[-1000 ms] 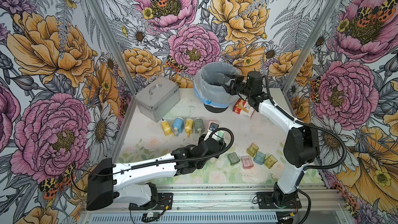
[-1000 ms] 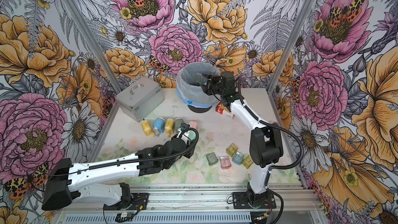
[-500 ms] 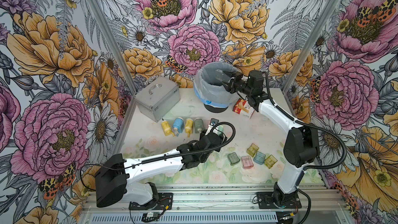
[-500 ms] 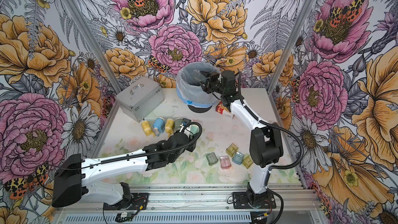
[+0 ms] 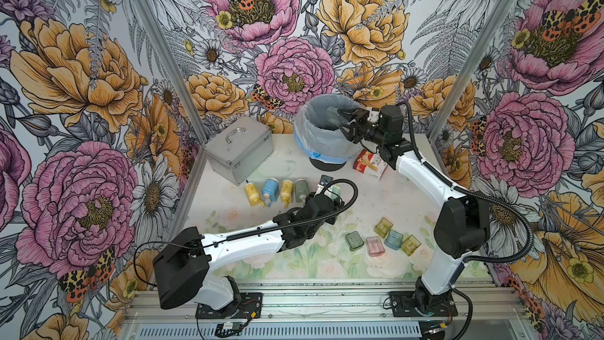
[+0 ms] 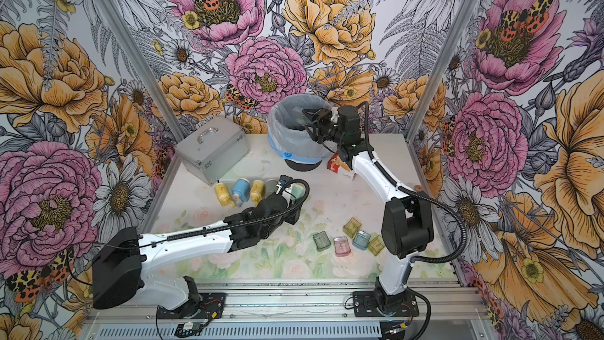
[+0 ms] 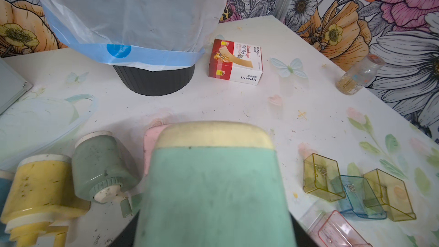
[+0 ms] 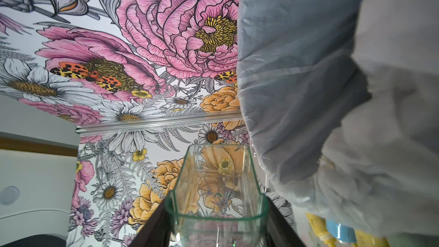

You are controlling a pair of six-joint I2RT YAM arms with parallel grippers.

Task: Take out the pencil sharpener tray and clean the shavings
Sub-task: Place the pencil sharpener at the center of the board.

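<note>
Tipping the clear sharpener tray [image 5: 332, 115] over the lined waste bin [image 5: 307, 145] at the back edge of the desk [image 5: 376, 197] looks like the step in hand, and the main risk is spill. The tray hangs just inside the bin's rim, so shavings leaving it sideways could fall outside the liner and join the dark shavings [image 7: 246, 115] dotting the desk. The loose plastic could also snag the tray's edge. The right gripper [image 5: 343, 120] is clamped on one end of the smooth tray only, so a jolt might slip it free. In the right wrist view the tray [image 8: 217, 186] looks clear, though fine flecks would be hard to see. The right arm rises from the desk's front edge and reaches back, wrist turned sideways toward the bin. The left arm lies low across the desk's middle. The left gripper [image 5: 327, 193] is closed on a mint-green sharpener body [image 7: 213, 186] beside the row of other sharpeners [image 5: 276, 191].
</note>
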